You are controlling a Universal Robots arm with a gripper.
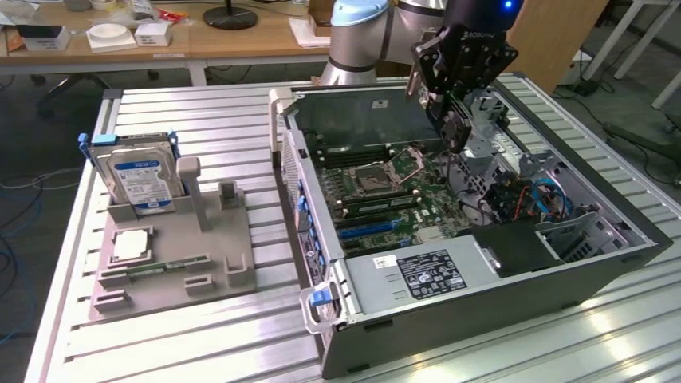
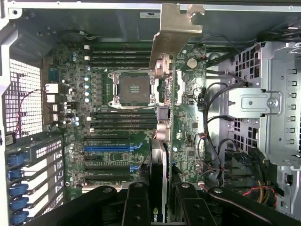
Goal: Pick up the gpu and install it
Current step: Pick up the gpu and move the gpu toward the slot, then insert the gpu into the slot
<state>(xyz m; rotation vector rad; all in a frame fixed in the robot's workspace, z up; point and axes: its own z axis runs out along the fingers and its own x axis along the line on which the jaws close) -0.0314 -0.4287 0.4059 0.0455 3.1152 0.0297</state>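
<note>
The jaws pinch the thin gpu (image 2: 162,117) by its edge, its shiny bracket (image 2: 174,28) far out, over the open computer (image 1: 479,319) on a grey ribbed desk (image 1: 181,343).

Hard drive (image 1: 142,177) beside open computer case (image 1: 511,307)

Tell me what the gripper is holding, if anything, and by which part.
The gripper holds the gpu edge-on over the motherboard, clamped across its faces at the end away from the bracket.
</note>
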